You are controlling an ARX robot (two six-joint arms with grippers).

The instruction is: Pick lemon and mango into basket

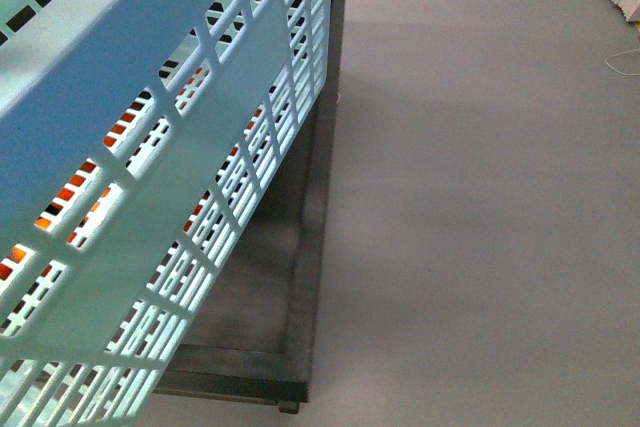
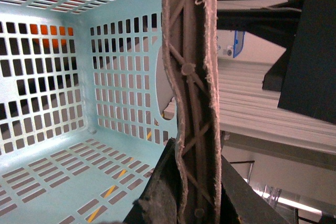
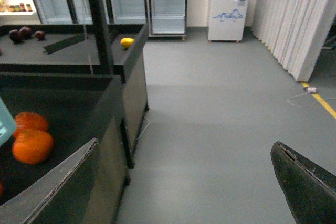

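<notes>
The left gripper (image 2: 184,195) clamps the brown handle (image 2: 191,77) of the tilted turquoise basket (image 1: 120,97); the right gripper (image 3: 185,148), fingers (image 3: 310,187) spread wide, hangs above grey floor (image 3: 220,108) near oranges (image 3: 32,146).

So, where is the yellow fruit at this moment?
The right wrist view shows the yellow fruit lying at the corner of the far dark counter, just before the glass-door fridges.

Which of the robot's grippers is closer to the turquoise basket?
Left. The left gripper clamps the brown handle of the basket; the right gripper is open over grey floor, apart from it.
</notes>
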